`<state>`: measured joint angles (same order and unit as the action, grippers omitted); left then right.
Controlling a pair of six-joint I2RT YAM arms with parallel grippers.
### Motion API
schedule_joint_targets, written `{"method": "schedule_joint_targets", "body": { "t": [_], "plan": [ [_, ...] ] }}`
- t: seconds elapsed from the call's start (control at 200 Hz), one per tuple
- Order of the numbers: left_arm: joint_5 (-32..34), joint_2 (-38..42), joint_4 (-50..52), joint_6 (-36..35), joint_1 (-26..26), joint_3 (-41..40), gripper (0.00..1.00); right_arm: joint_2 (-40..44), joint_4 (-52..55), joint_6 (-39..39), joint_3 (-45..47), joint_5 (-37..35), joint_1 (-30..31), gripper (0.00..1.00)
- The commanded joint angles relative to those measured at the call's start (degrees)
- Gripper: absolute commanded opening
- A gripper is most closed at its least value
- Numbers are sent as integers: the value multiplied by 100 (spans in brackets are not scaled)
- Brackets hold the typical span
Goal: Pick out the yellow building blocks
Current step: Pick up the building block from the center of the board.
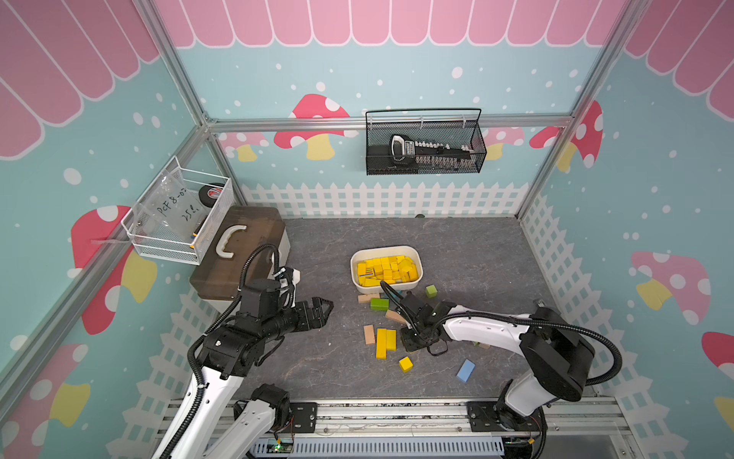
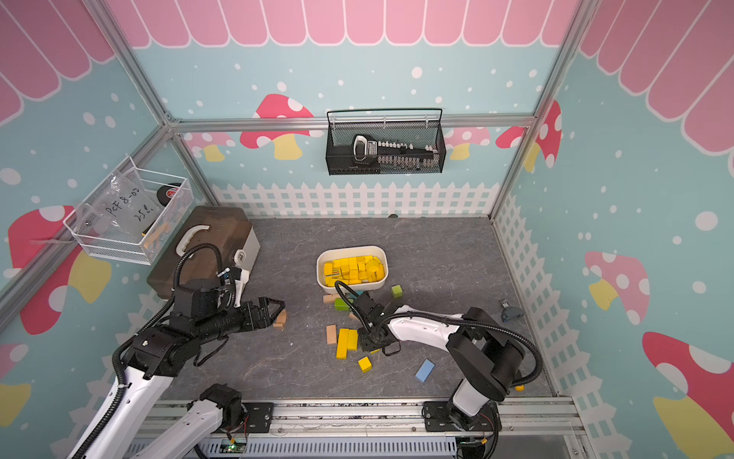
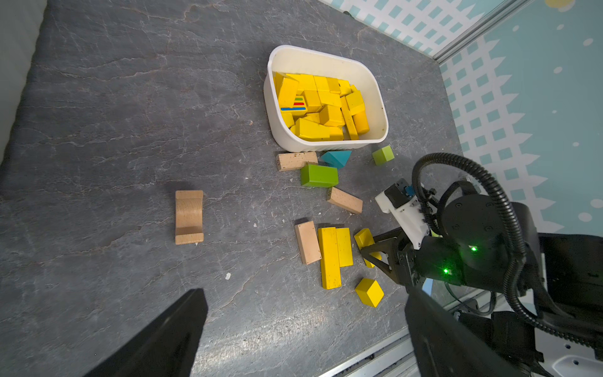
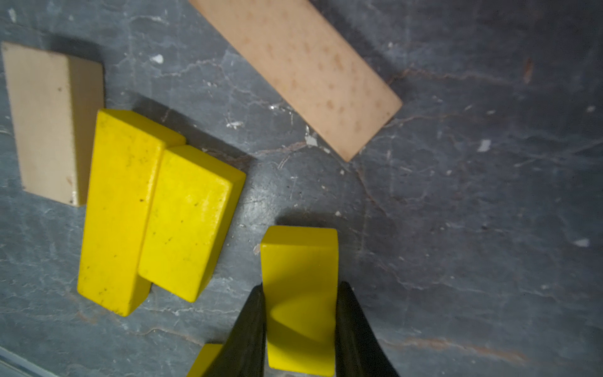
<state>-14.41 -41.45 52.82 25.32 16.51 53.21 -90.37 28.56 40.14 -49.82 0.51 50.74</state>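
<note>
A white tub (image 1: 417,260) holds several yellow building blocks (image 1: 387,270), one with coloured stripes (image 3: 295,106). In front of it on the table lie a long yellow bar (image 1: 381,343), a shorter yellow brick (image 1: 391,339) against it, and a yellow cube (image 1: 405,363). My right gripper (image 4: 300,285) is shut on another yellow brick (image 4: 298,258), low at the table just right of the bar; from above the arm hides this brick. My left gripper (image 1: 323,312) hovers open and empty left of the pile, its fingers wide apart in the left wrist view.
Tan blocks (image 1: 369,334) (image 1: 395,317), green blocks (image 1: 379,304) (image 1: 431,291) and a teal wedge (image 3: 336,158) lie between tub and bar. A blue block (image 1: 465,370) lies front right, a tan arch block (image 3: 189,217) to the left. A brown case (image 1: 242,246) stands back left.
</note>
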Motion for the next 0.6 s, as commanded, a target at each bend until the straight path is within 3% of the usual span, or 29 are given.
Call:
{"method": "schedule_joint_targets", "body": {
  "t": [0.0,0.235,0.595],
  "plan": [
    [-67,39,-82,41,-32,-49,99,352,21,149,153,-227,41,26],
    [-31,196,-87,35,-34,-65,99,763,31,49,-143,-589,-106,29],
    [-61,318,-79,-25,-43,-65,99,-85,656,-775,-2118,-344,-997,28]
  ]
}}
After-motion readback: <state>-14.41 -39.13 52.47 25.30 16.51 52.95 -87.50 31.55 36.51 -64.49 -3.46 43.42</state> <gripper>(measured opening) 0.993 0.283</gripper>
